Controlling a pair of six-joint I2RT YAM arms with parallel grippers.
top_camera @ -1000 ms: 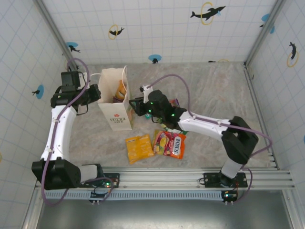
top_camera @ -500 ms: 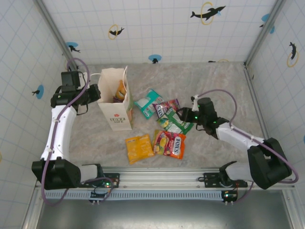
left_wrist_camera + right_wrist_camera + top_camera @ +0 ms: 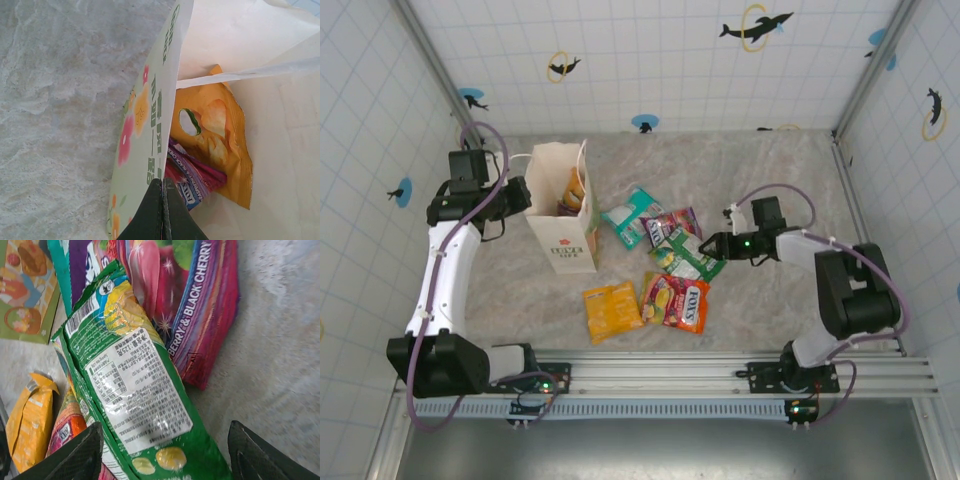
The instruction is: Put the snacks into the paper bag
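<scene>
White paper bag (image 3: pixel 563 215) stood upright at the left of the marbled table (image 3: pixel 770 170), mouth open, and we saw the left gripper (image 3: pixel 163 210) clenched on its side wall, fingertips pressed together over the edge. Inside, an orange chip packet (image 3: pixel 220 145) leaned against the far wall with a purple packet (image 3: pixel 192 177) tucked below it. The right gripper (image 3: pixel 713 245) lay low at the right of the loose pile, jaws spread wide and holding nothing. In its wrist view the green packet (image 3: pixel 135 385) reached down between the two fingers, overlapping a purple-pink cherry packet (image 3: pixel 200 305). Beside these lay a teal packet (image 3: pixel 632 215). Nearer the arms were an orange-yellow packet (image 3: pixel 611 310) and the FOX'S bag (image 3: pixel 675 300), all outside the paper bag.
</scene>
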